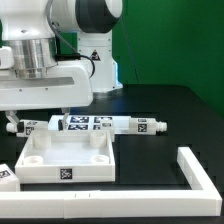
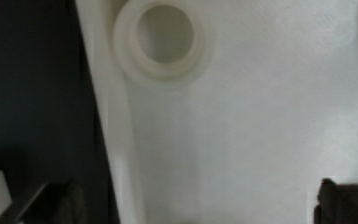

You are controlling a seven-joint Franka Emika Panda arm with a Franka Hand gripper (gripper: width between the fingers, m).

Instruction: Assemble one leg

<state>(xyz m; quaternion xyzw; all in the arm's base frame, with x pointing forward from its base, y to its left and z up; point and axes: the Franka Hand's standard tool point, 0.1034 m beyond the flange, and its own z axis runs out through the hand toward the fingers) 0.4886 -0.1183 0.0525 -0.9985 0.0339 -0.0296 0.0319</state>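
Observation:
Several legs [image 1: 88, 122], short white pegs with black-and-white tags, lie end to end in a row on the black table behind the large white square panel [image 1: 65, 155]. My arm [image 1: 45, 85] hangs over the panel's far left side, and its fingers show in the exterior view. In the wrist view my gripper [image 2: 197, 205] is open and empty, close above the panel [image 2: 247, 120]. One fingertip [image 2: 51, 203] is over the dark table beside the panel's edge, the other over the white surface. A round corner hole [image 2: 162, 35] shows. No leg shows in the wrist view.
A long white L-shaped bar [image 1: 198, 172] lies at the exterior view's right. A small white tagged piece [image 1: 6, 177] sits at the left edge. The robot's base [image 1: 95, 60] stands behind the row of legs, before a green backdrop.

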